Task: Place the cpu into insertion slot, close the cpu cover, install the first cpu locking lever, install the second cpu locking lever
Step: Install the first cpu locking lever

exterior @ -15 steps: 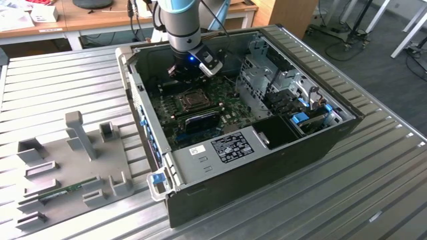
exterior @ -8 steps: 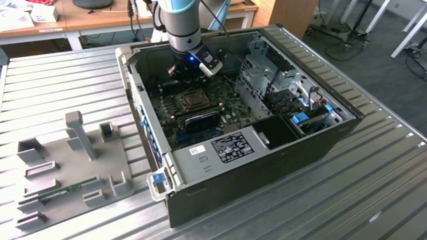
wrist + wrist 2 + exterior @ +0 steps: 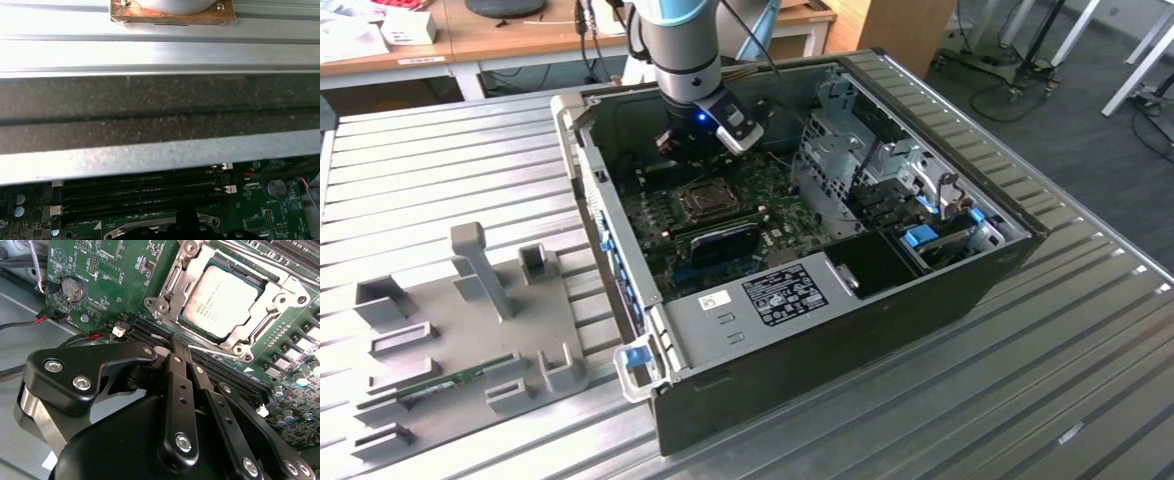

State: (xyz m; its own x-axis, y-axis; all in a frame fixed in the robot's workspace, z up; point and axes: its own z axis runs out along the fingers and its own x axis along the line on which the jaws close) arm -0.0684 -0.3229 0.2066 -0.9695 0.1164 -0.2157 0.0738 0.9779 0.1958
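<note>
One cpu [image 3: 222,300] lies flat in the insertion slot [image 3: 270,292] on the green board, and the single cpu cover [image 3: 175,277] lies closed around its silvery face. The one gripper [image 3: 176,344] hangs just beside the socket, its black fingers [image 3: 179,390] drawn narrow together and holding nothing. Dark memory slots [image 3: 140,192] run alongside. In the exterior view, the arm reaches into the open computer case [image 3: 854,330] on the ribbed bench [image 3: 440,160], case walls close around it.

cpu [image 3: 223,301]: matt silvery metal | cpu cover [image 3: 176,277]: shiny metal | claw [image 3: 180,347]: matt blk
</note>
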